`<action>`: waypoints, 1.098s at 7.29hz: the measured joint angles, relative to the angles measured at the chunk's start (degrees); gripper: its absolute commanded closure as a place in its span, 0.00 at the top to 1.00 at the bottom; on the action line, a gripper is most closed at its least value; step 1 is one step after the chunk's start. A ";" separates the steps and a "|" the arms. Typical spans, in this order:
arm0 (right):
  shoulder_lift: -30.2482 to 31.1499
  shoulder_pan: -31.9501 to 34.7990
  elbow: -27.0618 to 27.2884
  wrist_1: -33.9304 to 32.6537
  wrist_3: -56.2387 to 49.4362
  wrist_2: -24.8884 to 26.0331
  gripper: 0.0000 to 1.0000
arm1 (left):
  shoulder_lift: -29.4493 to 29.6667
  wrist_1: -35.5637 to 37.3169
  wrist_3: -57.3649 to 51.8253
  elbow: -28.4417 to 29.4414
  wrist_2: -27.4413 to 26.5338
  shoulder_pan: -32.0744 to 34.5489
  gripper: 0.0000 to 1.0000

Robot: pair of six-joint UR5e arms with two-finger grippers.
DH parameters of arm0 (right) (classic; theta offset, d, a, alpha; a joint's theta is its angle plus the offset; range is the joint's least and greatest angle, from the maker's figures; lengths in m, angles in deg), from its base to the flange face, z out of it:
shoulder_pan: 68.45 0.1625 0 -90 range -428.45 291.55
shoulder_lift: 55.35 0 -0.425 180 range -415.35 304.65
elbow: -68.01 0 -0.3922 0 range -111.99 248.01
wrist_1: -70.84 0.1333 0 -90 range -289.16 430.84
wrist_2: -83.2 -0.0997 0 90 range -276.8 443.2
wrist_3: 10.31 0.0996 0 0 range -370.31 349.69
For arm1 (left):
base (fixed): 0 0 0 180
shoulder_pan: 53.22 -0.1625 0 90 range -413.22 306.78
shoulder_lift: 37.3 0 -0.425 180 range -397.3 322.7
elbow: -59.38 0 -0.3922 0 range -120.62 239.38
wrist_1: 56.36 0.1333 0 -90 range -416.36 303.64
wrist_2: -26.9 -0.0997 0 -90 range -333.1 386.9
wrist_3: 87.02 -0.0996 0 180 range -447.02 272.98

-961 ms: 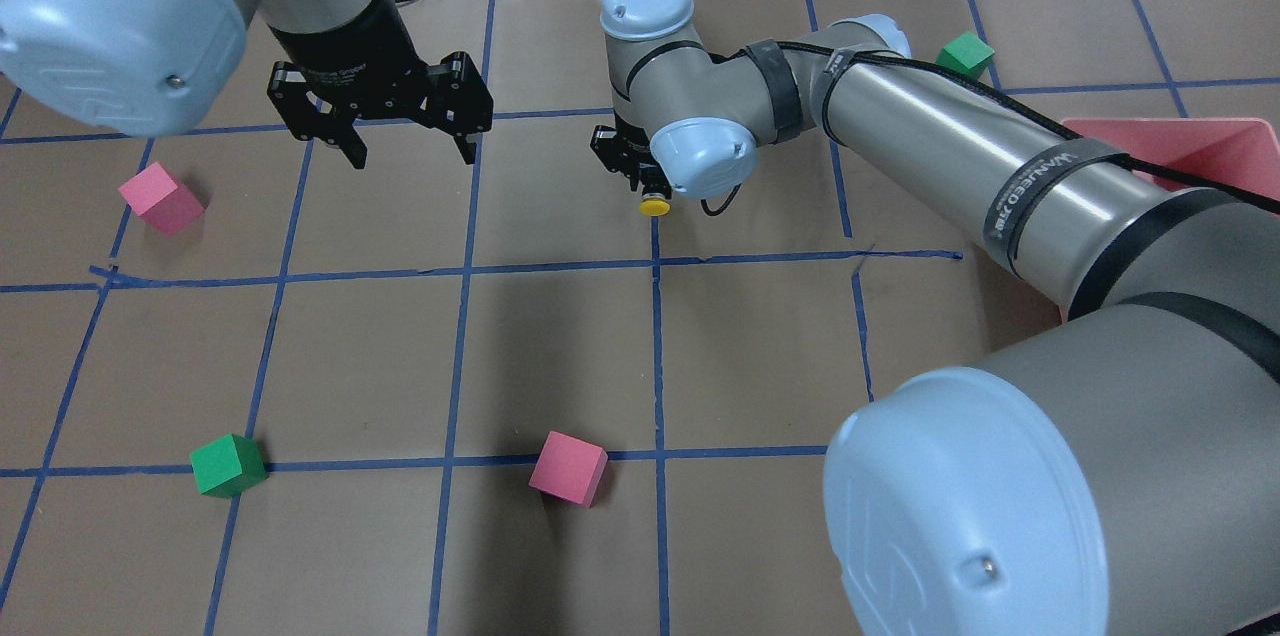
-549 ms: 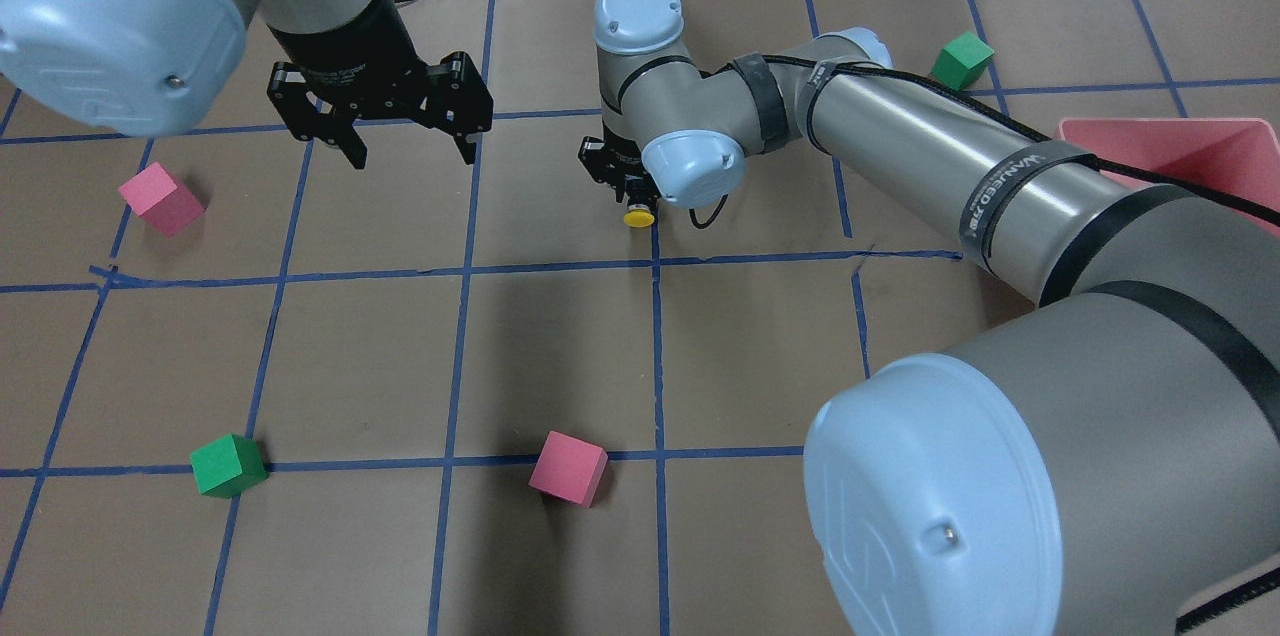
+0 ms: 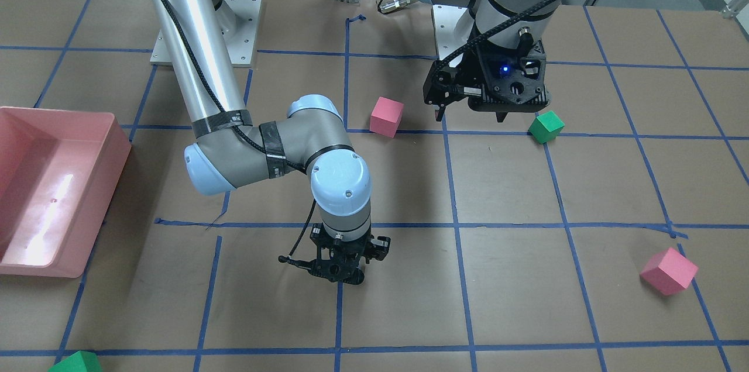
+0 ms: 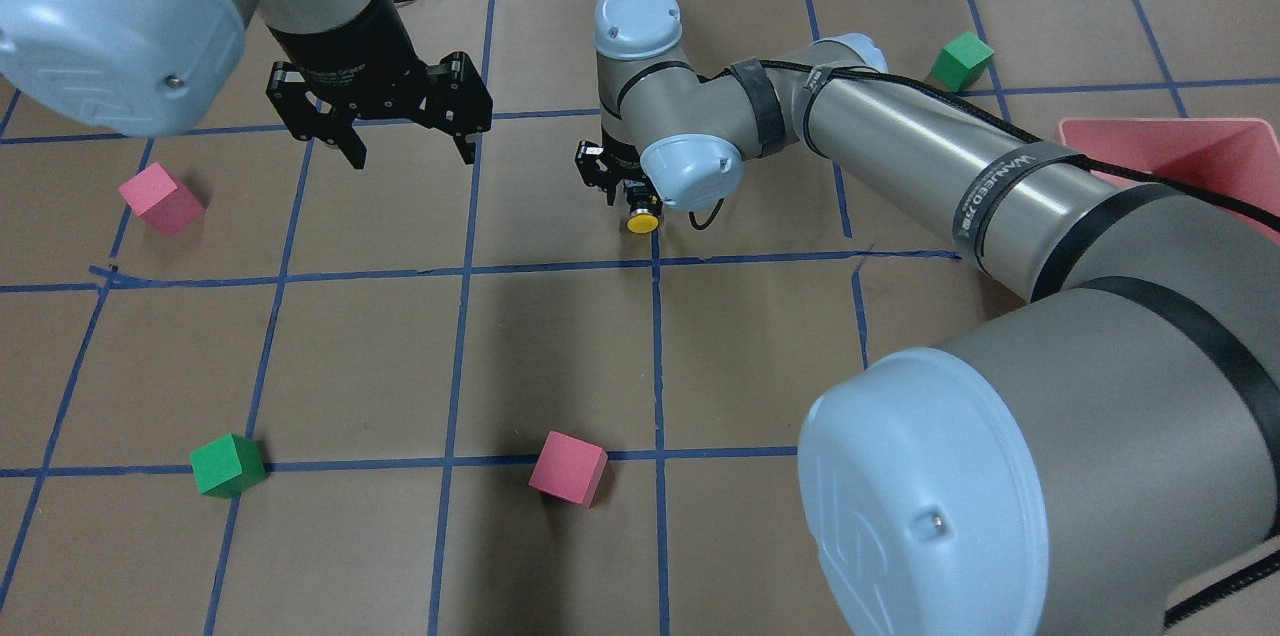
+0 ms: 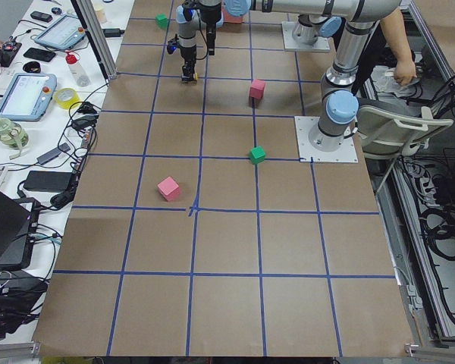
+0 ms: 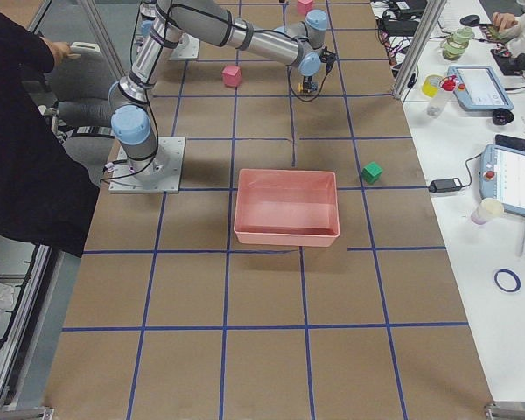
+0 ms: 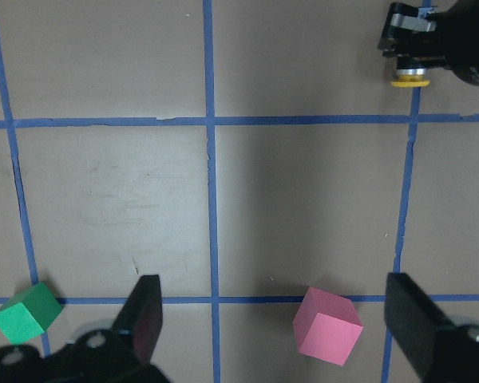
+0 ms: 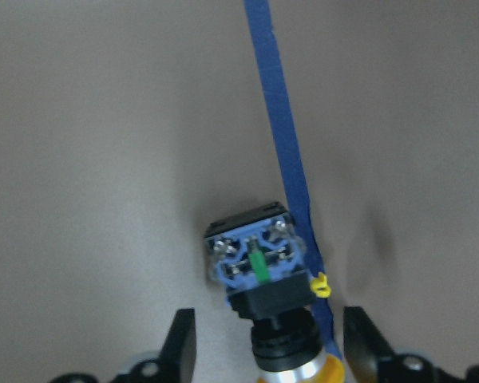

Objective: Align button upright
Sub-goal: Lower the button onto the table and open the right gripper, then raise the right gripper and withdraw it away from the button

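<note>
One second has carried the right claw [image 8: 269,319] and button [image 8: 255,259] slightly leftward; the button lies sideways by the tape [image 8: 275,120], jaws part open astride its neck, gripping nothing; we judge uprighting undone; left claw [image 4: 413,159] gapes empty.

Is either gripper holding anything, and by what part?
Nothing is held. The right gripper, open, straddles the button at its neck without touching; the left gripper is empty.

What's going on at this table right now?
The right gripper is down at the table around a small yellow-capped button, which lies tipped over beside a blue tape line. Its fingers sit either side of the neck with gaps, not clamped. The left gripper hangs open above the table, holding nothing.
</note>
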 measured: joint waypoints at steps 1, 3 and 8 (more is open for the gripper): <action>0.40 0.00 -0.04 0.13 -0.30 0.19 1.00 | 0.01 0.00 0.04 0.00 0.02 0.01 1.00; 3.52 -0.40 0.73 1.55 -0.85 1.37 1.00 | -0.01 0.00 0.05 0.03 0.03 -0.01 1.00; 18.87 -14.07 3.89 20.01 -11.40 2.37 1.00 | -0.07 0.00 0.01 0.06 -0.06 -0.01 1.00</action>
